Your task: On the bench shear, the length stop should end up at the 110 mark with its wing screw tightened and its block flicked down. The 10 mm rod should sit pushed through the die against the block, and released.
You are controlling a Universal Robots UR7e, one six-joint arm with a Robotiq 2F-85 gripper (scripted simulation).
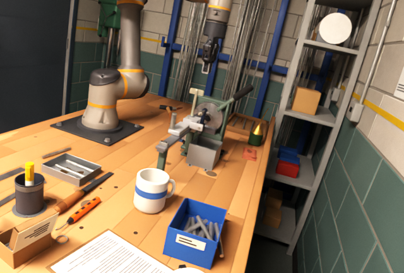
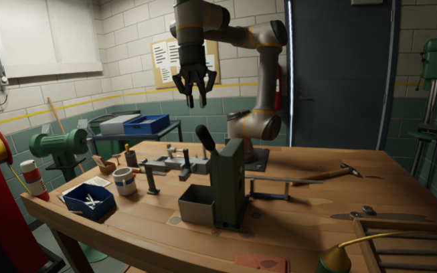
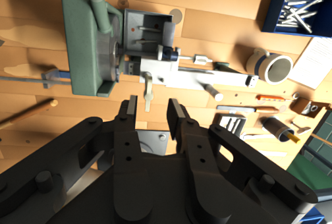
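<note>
My gripper (image 2: 195, 100) (image 1: 205, 68) (image 3: 152, 108) hangs high above the green bench shear (image 2: 227, 181) (image 1: 209, 121) (image 3: 90, 44), partly open and holding nothing. The shear's black-knobbed lever (image 2: 205, 137) (image 1: 240, 93) leans up from its body. The grey length-stop rail (image 3: 210, 77) (image 2: 165, 163) (image 1: 173, 136) runs out from the die. A long grey rod (image 2: 282, 180) (image 3: 19, 78) rests on a blue support on the infeed side, its end at the shear.
The grey offcut bin (image 2: 197, 203) (image 1: 204, 152) stands under the die. A white mug (image 1: 151, 190), a blue box of rod pieces (image 1: 195, 231), a hammer (image 2: 328, 174), a tool tray (image 1: 71, 168) and hand tools lie about the bench, with shelving (image 1: 326, 100) at its end.
</note>
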